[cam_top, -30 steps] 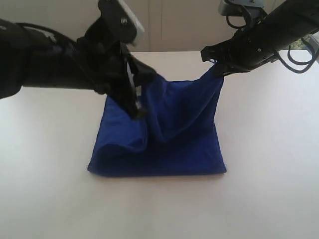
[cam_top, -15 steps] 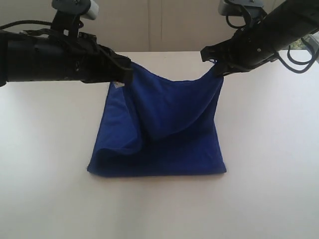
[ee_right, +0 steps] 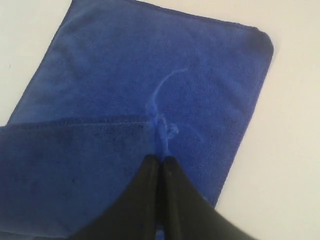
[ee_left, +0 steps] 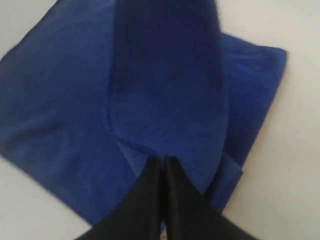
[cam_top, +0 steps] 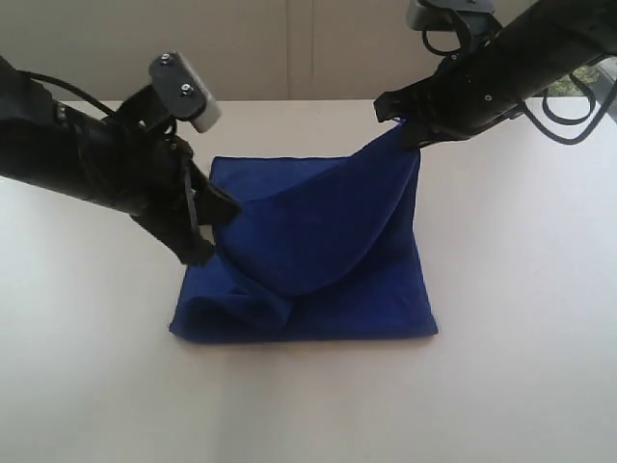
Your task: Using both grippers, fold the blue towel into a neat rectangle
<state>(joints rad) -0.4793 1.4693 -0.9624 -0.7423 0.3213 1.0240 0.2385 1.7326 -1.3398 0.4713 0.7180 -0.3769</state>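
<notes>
The blue towel is laid on the table, its upper layer pulled up into a sagging fold. One corner is held high by the right gripper, fingers pinched together on the hem; the other is held high at the towel's left side by the left gripper, fingers closed on cloth

Pinched corner of blue towel hidden
</notes>
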